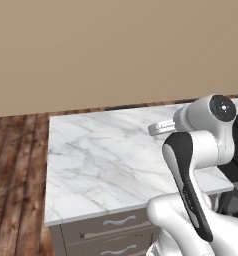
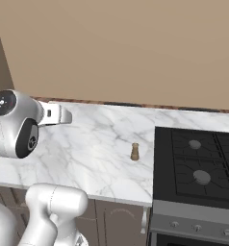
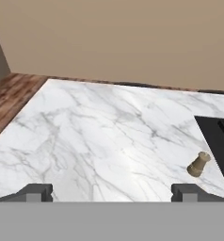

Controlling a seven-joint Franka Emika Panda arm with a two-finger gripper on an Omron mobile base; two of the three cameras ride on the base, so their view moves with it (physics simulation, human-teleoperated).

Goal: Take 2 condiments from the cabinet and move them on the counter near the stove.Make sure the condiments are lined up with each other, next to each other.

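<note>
Setting: a domestic kitchen, rendered. Evidence as follows. White marble desk (image 2: 102,158) with grey veins, set over grey drawers (image 1: 108,231) with curved silver handles. Directly to its right, touching the slab's edge, a flat black stove (image 2: 196,166) with round burners; a row of knobs runs along its front panel. A small tan wooden-looking shaker (image 2: 134,152) stands upright on the marble, near the stove's left edge. Plain beige wall (image 2: 126,48) behind the desk. Brown wood-plank floor (image 1: 16,170) to the left of the drawer unit.
</note>
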